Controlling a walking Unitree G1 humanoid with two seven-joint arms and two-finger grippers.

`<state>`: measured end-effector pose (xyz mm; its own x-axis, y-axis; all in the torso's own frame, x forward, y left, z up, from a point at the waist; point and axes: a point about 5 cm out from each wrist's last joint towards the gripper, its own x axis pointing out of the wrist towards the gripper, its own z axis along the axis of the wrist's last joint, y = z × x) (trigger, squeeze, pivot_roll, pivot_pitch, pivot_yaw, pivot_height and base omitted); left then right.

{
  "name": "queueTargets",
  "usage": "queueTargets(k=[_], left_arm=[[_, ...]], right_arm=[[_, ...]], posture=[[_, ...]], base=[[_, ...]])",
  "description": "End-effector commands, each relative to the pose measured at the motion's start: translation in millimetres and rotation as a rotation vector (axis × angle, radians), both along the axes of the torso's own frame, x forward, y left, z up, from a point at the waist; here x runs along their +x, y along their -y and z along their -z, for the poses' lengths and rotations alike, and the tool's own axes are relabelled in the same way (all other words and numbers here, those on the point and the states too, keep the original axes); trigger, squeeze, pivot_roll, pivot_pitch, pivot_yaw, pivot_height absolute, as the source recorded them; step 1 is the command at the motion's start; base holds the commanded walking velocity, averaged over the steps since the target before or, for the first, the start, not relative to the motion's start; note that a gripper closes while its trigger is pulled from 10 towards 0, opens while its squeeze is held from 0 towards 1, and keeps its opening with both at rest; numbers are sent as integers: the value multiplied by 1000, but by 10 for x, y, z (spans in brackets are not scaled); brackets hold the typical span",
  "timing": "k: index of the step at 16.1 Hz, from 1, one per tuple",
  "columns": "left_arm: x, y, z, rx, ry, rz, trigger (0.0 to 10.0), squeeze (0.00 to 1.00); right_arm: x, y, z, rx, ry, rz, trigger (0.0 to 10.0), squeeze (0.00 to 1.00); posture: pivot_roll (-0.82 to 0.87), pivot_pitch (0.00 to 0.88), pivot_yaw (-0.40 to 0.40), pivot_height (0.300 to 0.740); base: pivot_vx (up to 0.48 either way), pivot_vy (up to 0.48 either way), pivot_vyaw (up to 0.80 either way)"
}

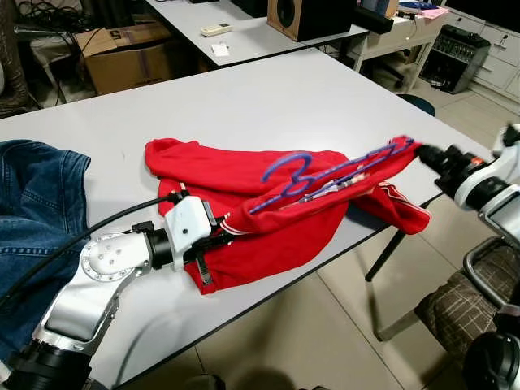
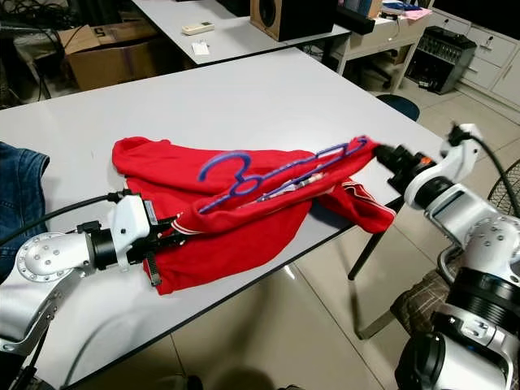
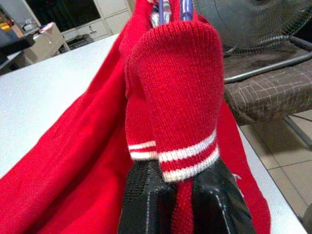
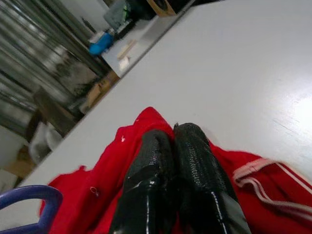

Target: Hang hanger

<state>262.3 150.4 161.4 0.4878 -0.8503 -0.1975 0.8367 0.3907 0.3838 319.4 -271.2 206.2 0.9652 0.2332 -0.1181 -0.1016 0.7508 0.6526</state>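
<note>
A red knit sweater (image 1: 268, 211) with white-striped hems lies on the white table (image 1: 268, 106), stretched between my two grippers. A blue hanger (image 1: 305, 177) rests on and partly inside it, its hook (image 1: 286, 166) sticking up above the red cloth. My left gripper (image 1: 218, 234) is shut on the sweater's striped hem (image 3: 187, 163) at the near left. My right gripper (image 1: 424, 153) is shut on the sweater's other end at the table's right edge; its fingers (image 4: 168, 175) press together over red fabric.
Blue jeans (image 1: 36, 203) lie on the table's left side. A chair with a checked cushion (image 1: 471, 301) stands to the right on the tiled floor. Beyond is a second table (image 1: 244, 32) with a speaker (image 1: 305, 15), and cardboard boxes (image 1: 122, 53).
</note>
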Motion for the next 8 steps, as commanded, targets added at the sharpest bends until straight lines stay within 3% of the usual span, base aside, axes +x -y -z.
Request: queueTargets(k=[1, 3, 5, 8], left_arm=[[11, -195, 129, 74, -48, -73, 0, 0], [34, -240, 168, 105, -53, -108, 0, 0], [31, -287, 251, 216, -73, -99, 0, 0], [41, -262, 258, 266, -56, -68, 0, 0]], right_arm=[[-109, 422, -238, -6, 98, 206, 0, 0], [-116, 465, -247, 33, 106, 216, 0, 0], [-131, 512, -287, 85, 127, 218, 0, 0], [-127, 506, -319, 98, 141, 205, 0, 0]], posture=[[-18, 57, 3, 740], [-18, 58, 3, 740], [-19, 58, 4, 740], [-20, 59, 6, 740]], base=[[0, 0, 0], [0, 0, 0], [0, 0, 0], [0, 0, 0]])
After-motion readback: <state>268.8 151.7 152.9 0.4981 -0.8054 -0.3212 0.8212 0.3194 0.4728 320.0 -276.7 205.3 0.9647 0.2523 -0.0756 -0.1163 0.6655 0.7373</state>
